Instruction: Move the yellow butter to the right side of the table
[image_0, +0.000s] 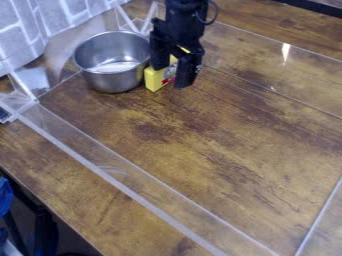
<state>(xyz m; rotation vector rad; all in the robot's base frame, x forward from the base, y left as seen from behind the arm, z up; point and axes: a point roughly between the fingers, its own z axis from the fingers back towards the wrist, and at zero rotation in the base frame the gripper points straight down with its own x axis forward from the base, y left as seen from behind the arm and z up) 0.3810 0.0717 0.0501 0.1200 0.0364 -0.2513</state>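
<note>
- The gripper (174, 68) points straight down over the yellow butter (159, 76), its black fingers spread wide and nothing held between them. That spread suits the box: the jaws need room to pass down either side of it before closing.
- The yellow butter sits on the table (227, 140) near its far left end, just beside the steel bowl (110, 58). Whether box and bowl touch is hard to say, since the gripper covers most of the box and only a yellow strip with a bit of red label shows on the left.
- One finger stands in front of the box, towards the open tabletop; the other seems to sit on the bowl side, though the view is too coarse to be sure the box is truly between them.
- The bowl's closeness probably explains the vertical approach: a sideways reach would risk knocking it.
- The right side of the table lies bare inside the clear plastic rim (100, 168), well apart from the box, so the carry is not yet begun.
</note>
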